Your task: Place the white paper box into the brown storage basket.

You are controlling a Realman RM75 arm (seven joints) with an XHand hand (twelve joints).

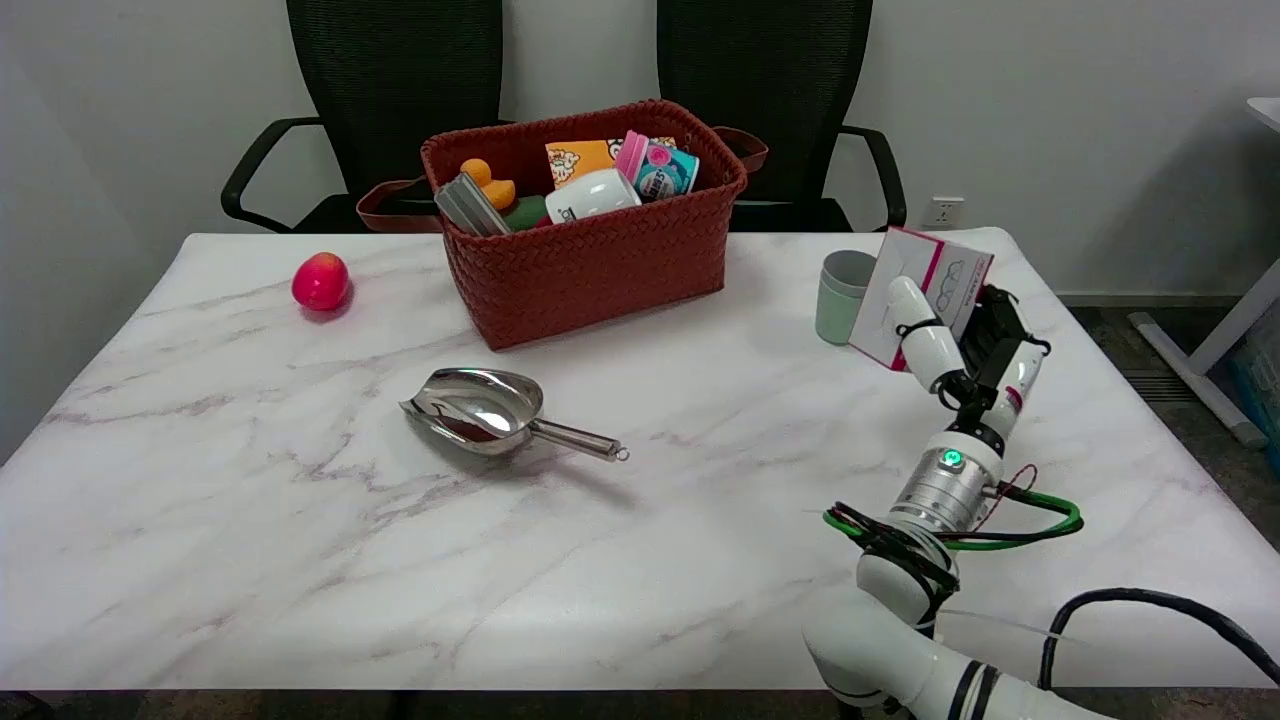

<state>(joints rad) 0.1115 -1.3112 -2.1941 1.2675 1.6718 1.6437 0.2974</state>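
- The white paper box with the pink edge (pixel 925 290) sits tilted in my right hand (pixel 960 340), at the table's far right; I can see a white finger lying across its front face and the dark palm behind it, so the hand is clasped around the box.
- I can't tell whether the box's lower corner touches the marble-patterned white tabletop (pixel 300 560) or hangs just over it.
- Just left of the hand, touching or nearly touching the box's edge (the overlap hides which), stands a pale green cup (pixel 838 300).
- Well to the hand's left and farther back is the brown woven storage basket (pixel 600 265), already holding an orange toy duck (pixel 487 182), a white mug (pixel 590 195), a teal-and-pink container (pixel 660 168), an orange printed packet (pixel 578 160) and a grey flat object (pixel 470 207).
- Left of the hand and nearer to me lies a shiny metal scoop (pixel 490 410), handle pointing back toward the hand.
- Far to the left, beyond the basket, rests a red-pink fruit (pixel 321 281).
- Two black office chairs (pixel 400 90) stand behind the table.
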